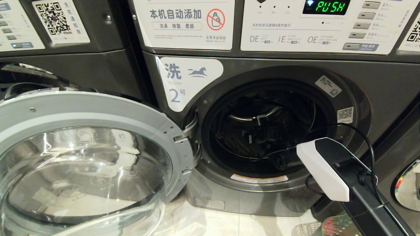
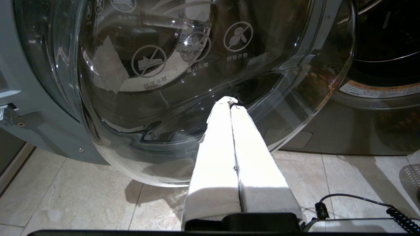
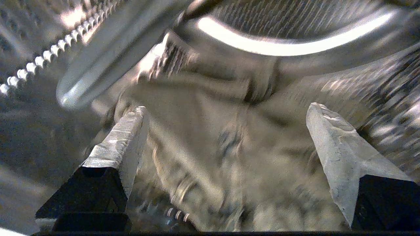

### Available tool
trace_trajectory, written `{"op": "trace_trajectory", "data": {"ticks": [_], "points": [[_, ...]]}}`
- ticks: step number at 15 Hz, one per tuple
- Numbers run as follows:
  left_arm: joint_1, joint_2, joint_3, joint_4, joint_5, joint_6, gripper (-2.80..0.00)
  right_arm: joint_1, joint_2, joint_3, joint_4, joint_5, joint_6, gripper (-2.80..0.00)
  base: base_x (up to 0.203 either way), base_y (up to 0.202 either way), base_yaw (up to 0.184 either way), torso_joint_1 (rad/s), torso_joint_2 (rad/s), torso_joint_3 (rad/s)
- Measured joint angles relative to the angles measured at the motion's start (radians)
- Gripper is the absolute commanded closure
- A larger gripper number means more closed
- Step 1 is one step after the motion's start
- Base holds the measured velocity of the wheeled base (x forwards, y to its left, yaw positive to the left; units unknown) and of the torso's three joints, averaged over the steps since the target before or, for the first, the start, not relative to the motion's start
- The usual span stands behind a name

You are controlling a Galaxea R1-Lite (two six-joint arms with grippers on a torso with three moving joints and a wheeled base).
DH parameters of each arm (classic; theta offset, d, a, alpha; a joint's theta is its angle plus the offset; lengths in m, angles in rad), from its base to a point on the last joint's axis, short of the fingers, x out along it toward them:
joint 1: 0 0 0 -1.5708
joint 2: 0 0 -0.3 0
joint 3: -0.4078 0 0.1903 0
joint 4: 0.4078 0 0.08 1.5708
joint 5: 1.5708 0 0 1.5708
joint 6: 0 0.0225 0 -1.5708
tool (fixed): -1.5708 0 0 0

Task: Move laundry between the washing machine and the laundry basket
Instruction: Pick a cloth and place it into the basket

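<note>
right gripper (image 3: 226, 127) reaching into the washing machine (image 1: 377, 82) drum, fingers spread wide | grey-olive laundry (image 3: 210, 147) lying inside, between them | advice: sinking deeper before pinching a thick fold | left gripper (image 2: 231, 101) idling closed by the machine's door (image 1: 82, 147)

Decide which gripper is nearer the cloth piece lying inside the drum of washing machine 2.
Right. The right gripper is inside the drum, fingers spread over the cloth piece. The left gripper is outside, shut, beside the open door.
</note>
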Motion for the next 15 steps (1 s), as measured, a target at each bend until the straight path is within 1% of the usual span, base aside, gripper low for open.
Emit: {"op": "trace_trajectory", "data": {"ticks": [1, 3, 4, 10, 12, 15], "points": [[0.000, 0.000, 0.000, 0.000, 0.000, 0.000, 0.00, -0.005, 0.005, -0.002, 0.025, 0.039, 0.025, -2.80, 0.000, 0.000, 0.000, 0.000, 0.00, 0.000], [0.000, 0.000, 0.000, 0.000, 0.000, 0.000, 0.00, -0.031, 0.004, -0.004, 0.084, 0.128, 0.042, -2.80, 0.000, 0.000, 0.000, 0.000, 0.00, 0.000], [0.000, 0.000, 0.000, 0.000, 0.000, 0.000, 0.00, -0.046, 0.000, -0.005, 0.108, 0.152, 0.048, -2.80, 0.000, 0.000, 0.000, 0.000, 0.00, 0.000], [0.000, 0.000, 0.000, 0.000, 0.000, 0.002, 0.00, -0.060, -0.009, -0.003, 0.105, 0.145, 0.055, -2.80, 0.000, 0.000, 0.000, 0.000, 0.00, 0.000], [0.000, 0.000, 0.000, 0.000, 0.000, 0.003, 0.00, -0.058, -0.021, -0.001, 0.098, 0.127, 0.048, -2.80, 0.000, 0.000, 0.000, 0.000, 0.00, 0.000], [-0.001, 0.000, 0.000, -0.002, 0.002, -0.009, 0.00, -0.063, -0.049, -0.001, 0.091, 0.124, 0.028, -2.80, 0.000, 0.000, 0.000, 0.000, 0.00, 0.000]]}}
